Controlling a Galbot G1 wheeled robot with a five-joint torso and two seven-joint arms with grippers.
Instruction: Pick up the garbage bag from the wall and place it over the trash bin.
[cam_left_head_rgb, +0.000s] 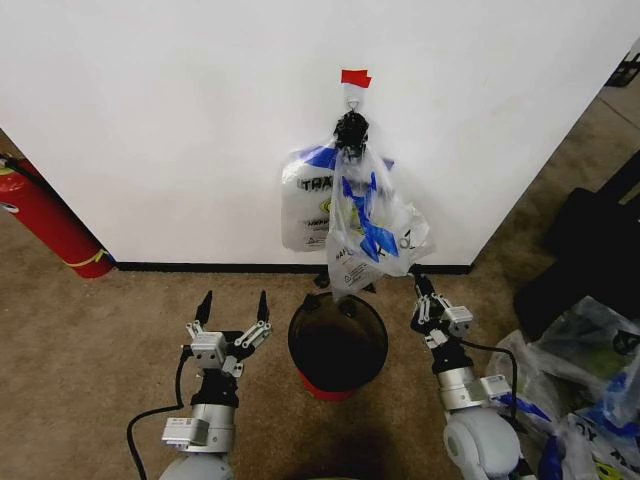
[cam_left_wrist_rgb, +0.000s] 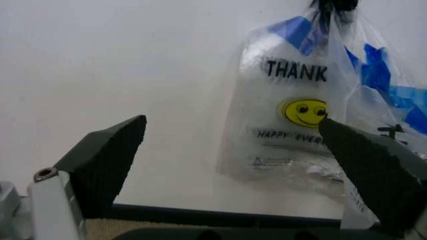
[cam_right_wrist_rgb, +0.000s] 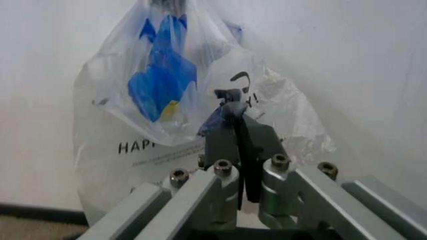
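Observation:
The garbage bag, see-through with blue handles and "THANK" lettering, hangs flat against the white wall from a metal hook under a red tape strip. Its yellow smiley face shows in the left wrist view. A crumpled see-through bag with blue folds hangs over its right side. The trash bin stands on the floor below, dark inside with a red base. My left gripper is open, left of the bin. My right gripper is shut, just under the crumpled bag's lower right.
A red fire extinguisher leans at the wall on the far left. A large black fabric bag and several lumpy clear bags lie on the right. A black baseboard runs along the wall; carpet covers the floor.

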